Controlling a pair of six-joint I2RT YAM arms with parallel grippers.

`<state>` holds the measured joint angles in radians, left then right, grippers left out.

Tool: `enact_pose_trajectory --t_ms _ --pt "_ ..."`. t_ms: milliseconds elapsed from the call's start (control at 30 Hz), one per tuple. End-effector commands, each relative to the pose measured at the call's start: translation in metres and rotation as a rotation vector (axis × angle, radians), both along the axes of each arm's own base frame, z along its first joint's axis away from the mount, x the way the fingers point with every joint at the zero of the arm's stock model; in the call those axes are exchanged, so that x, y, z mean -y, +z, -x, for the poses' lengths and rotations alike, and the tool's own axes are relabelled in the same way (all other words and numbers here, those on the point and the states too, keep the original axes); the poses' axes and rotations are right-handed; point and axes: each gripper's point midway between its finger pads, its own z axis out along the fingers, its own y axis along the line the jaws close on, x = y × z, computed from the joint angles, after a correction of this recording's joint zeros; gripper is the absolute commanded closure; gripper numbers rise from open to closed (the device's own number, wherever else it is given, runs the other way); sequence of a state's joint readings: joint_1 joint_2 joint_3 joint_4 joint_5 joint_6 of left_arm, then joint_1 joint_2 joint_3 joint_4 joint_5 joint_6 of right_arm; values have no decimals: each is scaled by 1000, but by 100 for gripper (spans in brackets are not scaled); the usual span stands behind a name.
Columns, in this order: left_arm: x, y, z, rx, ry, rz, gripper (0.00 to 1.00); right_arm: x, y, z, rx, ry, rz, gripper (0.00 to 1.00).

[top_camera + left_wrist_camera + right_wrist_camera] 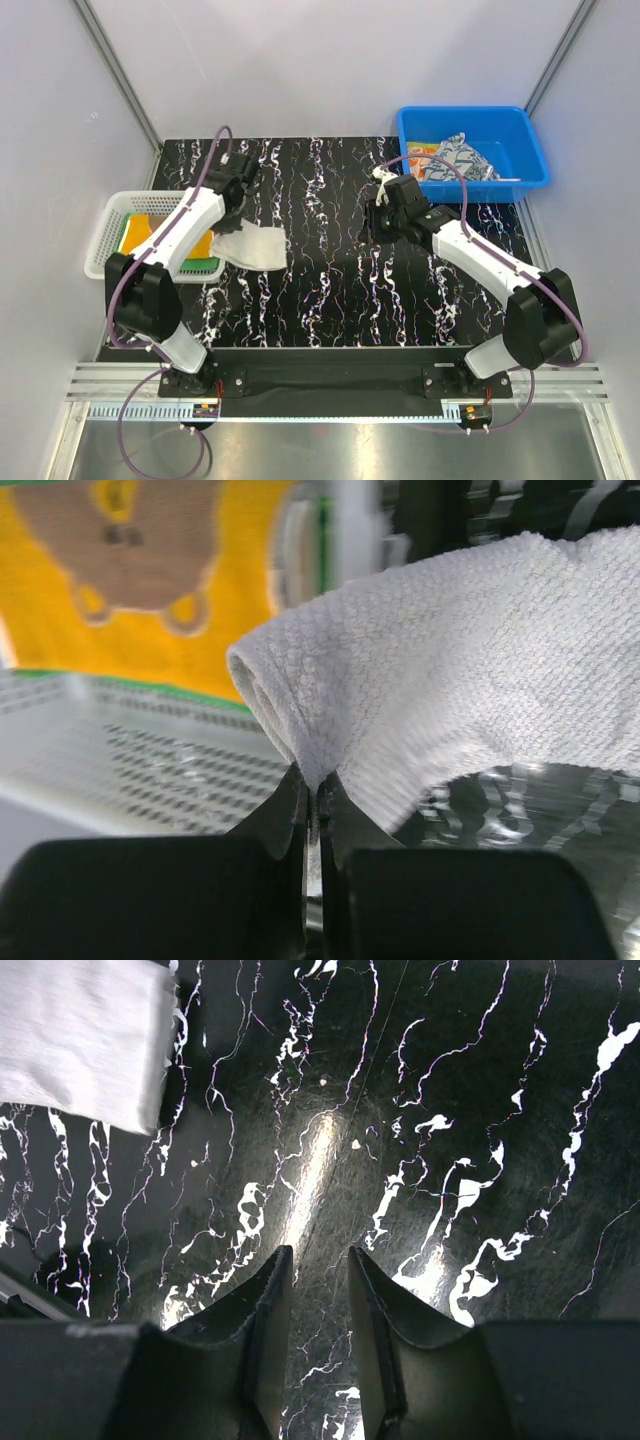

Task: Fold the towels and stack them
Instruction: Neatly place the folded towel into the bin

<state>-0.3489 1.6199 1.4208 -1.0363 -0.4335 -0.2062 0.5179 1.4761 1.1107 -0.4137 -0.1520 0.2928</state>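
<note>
Your left end effector (313, 805) pinches the white towel (252, 248) at its 10 o'clock corner; long axis 9-to-3. Your right end effector (317, 1257) sits part-spread, empty.

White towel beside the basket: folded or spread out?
Folded. The white towel shows a doubled-over edge in the left wrist view, pinched in the shut left gripper.

white towel (470, 660) | orange-yellow towel (60, 630), brown bear | blue bin (510, 135) | black-white marbled table (330, 260)
</note>
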Motion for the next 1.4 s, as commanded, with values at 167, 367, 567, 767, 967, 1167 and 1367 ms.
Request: enact_pose_trajectory --t_ms 167,367,567,767,967,1167,1367 --pt "-111 44 3 29 164 -285 100 -10 12 -12 46 45 -25 64" --pt "-147 60 -15 158 184 -385 100 -14 13 -13 63 58 -47 65" --pt "-179 56 -25 189 273 -434 100 -13 8 -14 80 75 -33 64" --pt "-207 46 -34 188 344 -453 100 -16 13 -19 108 95 -31 65" --pt "-225 12 -44 73 396 -480 80 -15 12 -24 120 99 -10 64" --pt "-239 64 -61 156 514 -545 33 -16 11 -25 110 88 -13 62" --pt "-179 117 -82 317 442 -192 21 -16 34 -40 131 -1 -48 50"
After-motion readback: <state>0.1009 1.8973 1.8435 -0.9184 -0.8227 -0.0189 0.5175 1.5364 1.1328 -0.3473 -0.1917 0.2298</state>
